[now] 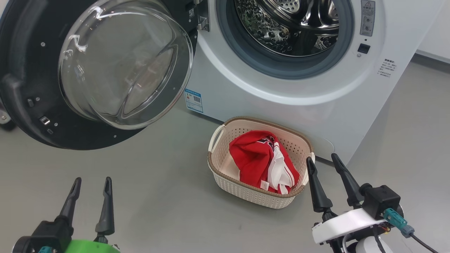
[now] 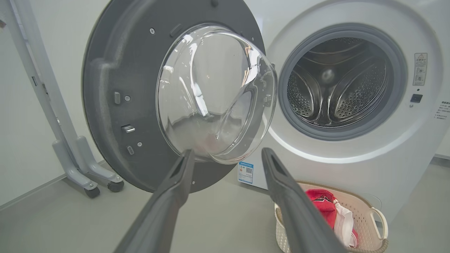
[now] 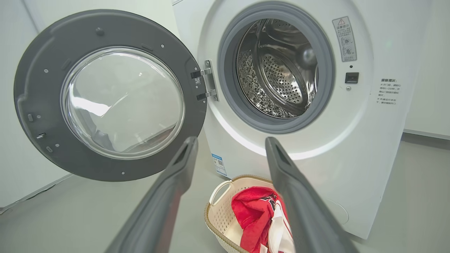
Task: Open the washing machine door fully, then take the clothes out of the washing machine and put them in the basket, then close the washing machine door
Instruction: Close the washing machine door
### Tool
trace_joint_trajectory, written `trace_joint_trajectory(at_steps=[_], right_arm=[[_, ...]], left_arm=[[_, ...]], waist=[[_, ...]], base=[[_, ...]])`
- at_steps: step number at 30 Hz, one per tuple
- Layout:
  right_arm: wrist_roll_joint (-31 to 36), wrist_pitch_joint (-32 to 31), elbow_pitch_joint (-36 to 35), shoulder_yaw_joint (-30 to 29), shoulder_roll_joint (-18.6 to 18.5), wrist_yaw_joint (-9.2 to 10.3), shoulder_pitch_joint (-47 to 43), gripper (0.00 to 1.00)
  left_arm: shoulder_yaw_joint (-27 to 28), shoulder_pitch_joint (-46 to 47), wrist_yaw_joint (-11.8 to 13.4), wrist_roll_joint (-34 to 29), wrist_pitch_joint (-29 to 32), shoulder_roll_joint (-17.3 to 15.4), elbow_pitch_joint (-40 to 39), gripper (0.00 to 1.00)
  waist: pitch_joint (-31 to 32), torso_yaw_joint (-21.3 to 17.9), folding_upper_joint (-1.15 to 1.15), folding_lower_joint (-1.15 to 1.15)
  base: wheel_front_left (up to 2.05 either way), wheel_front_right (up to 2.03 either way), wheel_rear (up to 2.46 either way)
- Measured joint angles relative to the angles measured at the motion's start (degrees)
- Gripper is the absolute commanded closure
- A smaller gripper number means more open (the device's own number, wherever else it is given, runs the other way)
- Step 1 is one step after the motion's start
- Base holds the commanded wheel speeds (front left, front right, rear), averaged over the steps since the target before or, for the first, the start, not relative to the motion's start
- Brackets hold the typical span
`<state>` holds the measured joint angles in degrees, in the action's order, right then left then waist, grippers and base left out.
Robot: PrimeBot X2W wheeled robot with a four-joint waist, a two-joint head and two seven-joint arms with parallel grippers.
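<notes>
Red-and-white clothes (image 1: pixel 256 158) in the basket (image 1: pixel 246 196), washing machine door (image 1: pixel 21 70) wide open.
Left jaws and right jaws hover low, spread apart, empty.

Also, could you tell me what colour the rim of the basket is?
The basket rim is brown, woven-looking; clearest in the head view.

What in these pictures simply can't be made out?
1. Head view: the upper part of the perforated steel drum is cut off by the top edge.
2. Print on the small blue label: too small in every view.
3. Count of bunched red-and-white garments in the cream perforated basket: folds hide it, and in the right wrist view the right tool's dark finger covers part.
</notes>
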<state>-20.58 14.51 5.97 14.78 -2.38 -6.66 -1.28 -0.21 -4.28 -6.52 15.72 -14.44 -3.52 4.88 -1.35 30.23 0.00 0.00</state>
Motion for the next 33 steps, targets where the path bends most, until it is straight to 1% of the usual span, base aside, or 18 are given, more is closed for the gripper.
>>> trace_joint_trajectory(at_steps=[4, 19, 33], right_arm=[[-0.2, 0.0, 0.6, 1.0, 0.0, -0.30, 0.7, 0.00], [-0.6, 0.0, 2.7, 2.6, -0.1, -0.31, 3.0, 0.00], [-1.0, 0.0, 3.7, 2.8, -0.2, -0.32, 4.1, 0.00]], left_arm=[[0.5, -1.6, 0.2, 0.0, 0.0, 0.1, -0.7, 0.00], [2.2, -3.0, 0.2, 0.4, 0.0, 0.4, -2.9, 0.00], [2.5, -3.5, 0.2, 0.4, 0.0, 0.6, -3.3, 0.00]], waist=[[-0.1, 0.2, 0.00, 0.00], [-0.4, 0.5, 0.00, 0.00], [-0.2, 0.4, 0.00, 0.00]], base=[[0.00, 0.00, 0.00], [0.00, 0.00, 0.00], [0.00, 0.00, 0.00]])
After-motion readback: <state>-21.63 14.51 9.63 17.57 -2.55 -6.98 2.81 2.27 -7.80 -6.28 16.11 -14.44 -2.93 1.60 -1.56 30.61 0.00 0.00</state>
